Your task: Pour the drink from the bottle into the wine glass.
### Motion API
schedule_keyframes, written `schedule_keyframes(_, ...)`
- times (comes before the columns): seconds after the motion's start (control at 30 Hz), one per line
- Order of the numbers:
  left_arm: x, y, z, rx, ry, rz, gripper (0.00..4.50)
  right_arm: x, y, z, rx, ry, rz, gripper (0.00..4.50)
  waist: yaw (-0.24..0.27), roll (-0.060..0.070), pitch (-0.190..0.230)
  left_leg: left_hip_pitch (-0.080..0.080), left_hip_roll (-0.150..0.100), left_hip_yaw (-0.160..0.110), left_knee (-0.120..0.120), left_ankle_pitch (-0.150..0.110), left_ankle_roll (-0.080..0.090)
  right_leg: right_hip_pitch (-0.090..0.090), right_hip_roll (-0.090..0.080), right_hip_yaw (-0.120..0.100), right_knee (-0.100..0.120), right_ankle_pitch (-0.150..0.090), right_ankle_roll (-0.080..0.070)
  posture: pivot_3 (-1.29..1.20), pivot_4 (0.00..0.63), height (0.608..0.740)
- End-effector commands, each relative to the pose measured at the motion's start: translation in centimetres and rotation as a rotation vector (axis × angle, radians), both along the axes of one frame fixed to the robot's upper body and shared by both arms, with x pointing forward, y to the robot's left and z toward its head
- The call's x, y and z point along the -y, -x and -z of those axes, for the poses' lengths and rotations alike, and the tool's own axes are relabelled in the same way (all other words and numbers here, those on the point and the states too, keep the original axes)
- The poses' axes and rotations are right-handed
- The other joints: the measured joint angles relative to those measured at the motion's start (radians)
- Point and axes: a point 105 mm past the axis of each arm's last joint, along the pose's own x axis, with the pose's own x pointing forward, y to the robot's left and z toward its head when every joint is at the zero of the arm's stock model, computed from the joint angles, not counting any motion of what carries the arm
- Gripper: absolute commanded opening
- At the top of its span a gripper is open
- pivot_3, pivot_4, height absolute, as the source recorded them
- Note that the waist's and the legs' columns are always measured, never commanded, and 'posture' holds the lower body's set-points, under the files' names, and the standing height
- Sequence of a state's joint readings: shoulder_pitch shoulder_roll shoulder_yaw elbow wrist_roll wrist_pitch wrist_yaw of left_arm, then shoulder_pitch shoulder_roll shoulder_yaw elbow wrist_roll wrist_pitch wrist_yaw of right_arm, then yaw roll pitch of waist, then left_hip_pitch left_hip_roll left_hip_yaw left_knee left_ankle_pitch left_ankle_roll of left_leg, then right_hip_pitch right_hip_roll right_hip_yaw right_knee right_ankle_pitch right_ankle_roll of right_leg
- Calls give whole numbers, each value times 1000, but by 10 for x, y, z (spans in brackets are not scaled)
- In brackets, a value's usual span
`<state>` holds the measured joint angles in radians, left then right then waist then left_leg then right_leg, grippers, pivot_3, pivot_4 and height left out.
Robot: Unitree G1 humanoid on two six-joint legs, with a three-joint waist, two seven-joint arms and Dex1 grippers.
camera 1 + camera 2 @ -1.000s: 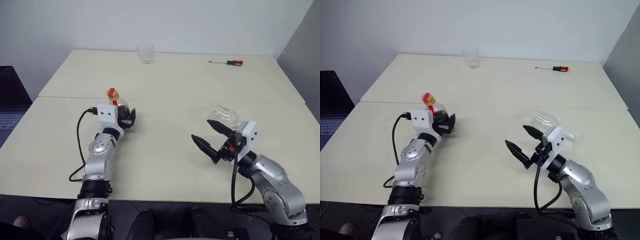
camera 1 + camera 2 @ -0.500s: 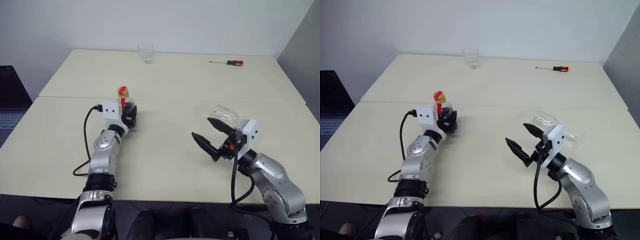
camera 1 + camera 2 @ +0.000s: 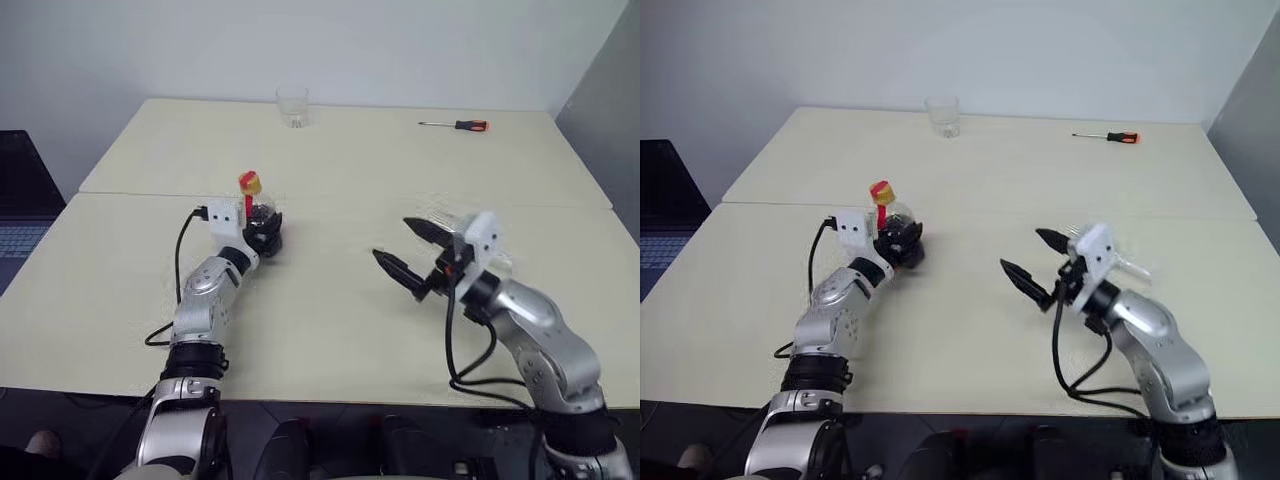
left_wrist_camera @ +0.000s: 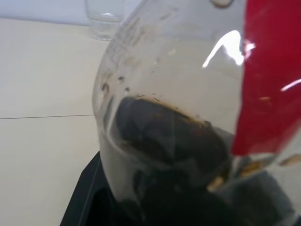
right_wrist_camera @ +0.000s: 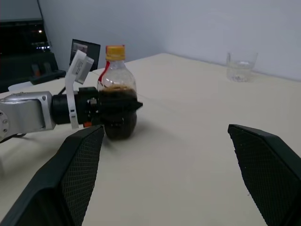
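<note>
The bottle [image 3: 256, 207] stands upright on the table left of centre, small and clear, with a yellow cap and a red label. The dark drink [image 5: 117, 109] fills its lower half. My left gripper [image 3: 268, 229] is shut on the bottle's round body from the near side, and its black fingers [image 5: 133, 105] wrap the bottle. My right gripper [image 3: 395, 242] hovers open and empty over the table's right half, pointing toward the bottle. The wine glass [image 3: 1133, 266] lies on its side behind the right wrist, mostly hidden.
A short clear tumbler [image 3: 291, 106] stands at the table's far edge. A red-handled screwdriver [image 3: 457, 125] lies at the far right. A dark laptop [image 3: 20, 200] sits off the table's left side. A seam [image 3: 350, 200] crosses the tabletop.
My left gripper has closed on the bottle and shifted it a little to the right. My right gripper has risen and moved forward and left, now covering more of the wine glass.
</note>
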<state>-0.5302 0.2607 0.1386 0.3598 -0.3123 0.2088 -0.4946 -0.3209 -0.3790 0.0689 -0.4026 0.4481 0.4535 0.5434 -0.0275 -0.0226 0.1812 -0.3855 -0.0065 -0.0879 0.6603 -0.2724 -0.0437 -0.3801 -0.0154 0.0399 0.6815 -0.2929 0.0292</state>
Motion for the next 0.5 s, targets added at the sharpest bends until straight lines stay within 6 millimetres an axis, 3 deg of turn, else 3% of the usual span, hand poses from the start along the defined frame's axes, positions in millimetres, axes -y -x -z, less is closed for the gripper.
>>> schedule_keyframes(0.03,42,6,-31,74,11,217,1947,-24,-13,-13,41,7,-30,4500,1,0,0,0,0,0,0,0,0,0,0,0,0,0,0,0,150,740)
schedule_keyframes(0.2,64,16,-36,72,-45,382,1947,-46,-24,-25,58,7,-76,4500,-3,0,0,-6,0,0,1,1,-1,-7,0,0,1,0,0,0,150,740)
schedule_keyframes(0.5,82,34,-39,86,-162,608,1947,-55,-40,-35,52,13,-85,4500,-4,0,0,-12,0,0,1,3,-4,-11,-1,0,0,0,-1,0,150,740)
